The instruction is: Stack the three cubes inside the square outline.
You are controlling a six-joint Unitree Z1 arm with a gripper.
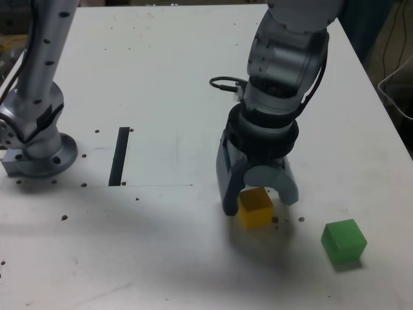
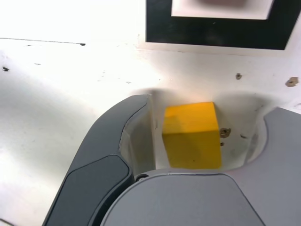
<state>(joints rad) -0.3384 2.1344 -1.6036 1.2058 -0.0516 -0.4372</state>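
Observation:
The yellow cube (image 1: pixel 255 206) (image 2: pixel 193 135) rests on the white table. My gripper (image 1: pixel 259 205) (image 2: pixel 209 108) reaches down around it, one finger on each side. It is open: the wrist view shows a gap on both sides of the cube. The green cube (image 1: pixel 344 240) lies alone toward the exterior view's right, nearer the front edge. The wrist view shows part of the square outline (image 2: pixel 211 35) just beyond the yellow cube, with a dull pinkish blur in its white centre at the frame edge. In the exterior view the arm hides the outline. No red cube is clearly visible.
A straight black strip (image 1: pixel 119 156) lies on the table at the exterior view's left, beside the arm's round grey base (image 1: pixel 39 152). A black cable loop (image 1: pixel 222 82) hangs off the wrist. Small screw holes dot the table top.

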